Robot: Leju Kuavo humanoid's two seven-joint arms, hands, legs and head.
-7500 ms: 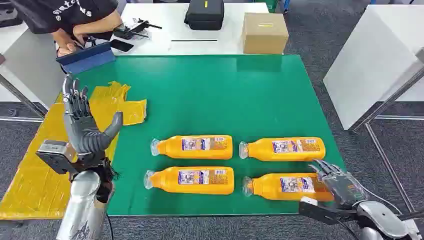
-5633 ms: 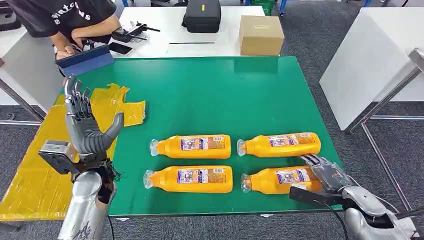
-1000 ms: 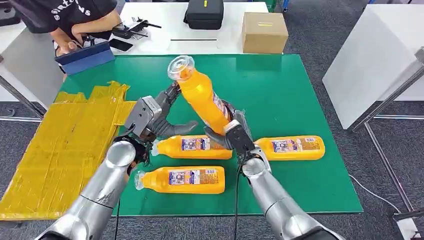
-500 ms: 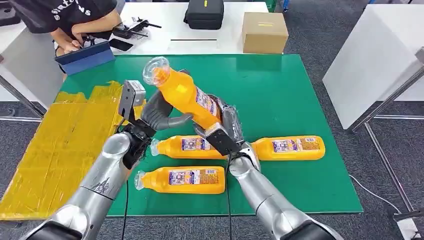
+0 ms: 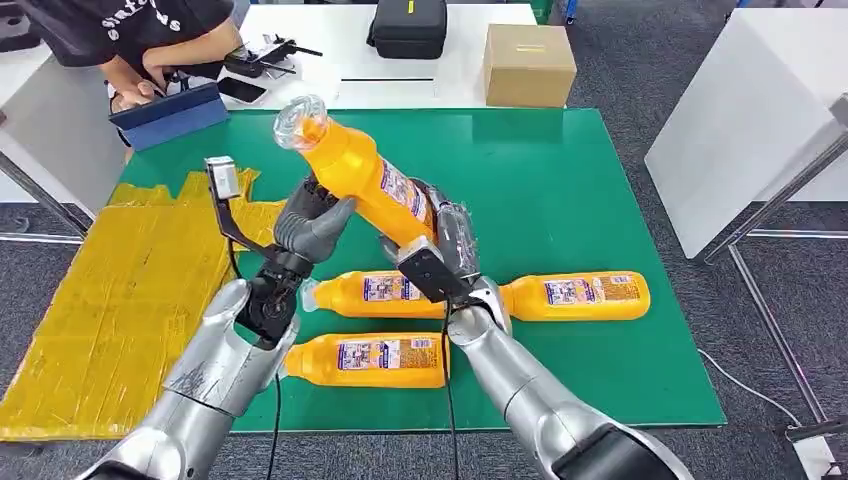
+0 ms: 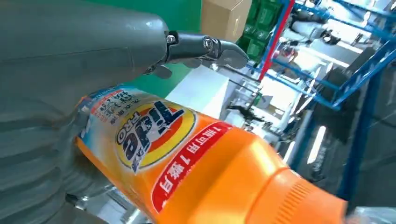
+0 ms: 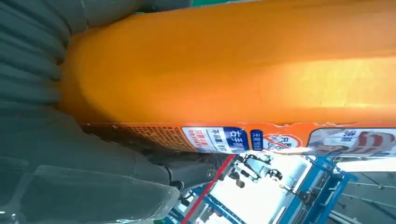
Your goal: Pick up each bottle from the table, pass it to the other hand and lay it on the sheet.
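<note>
Green counter carried three bottles; only the right hand gripped the raised bottle mid-handover, sheet at nine o'clock.

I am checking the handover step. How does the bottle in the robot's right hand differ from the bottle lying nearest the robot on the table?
The held bottle is in the air, tilted, cap up toward the far left; the nearest bottle lies flat on the green table, cap to the left. Only the right hand grips the held bottle; nothing touches the nearest bottle. Both are orange with clear caps and labels.
</note>
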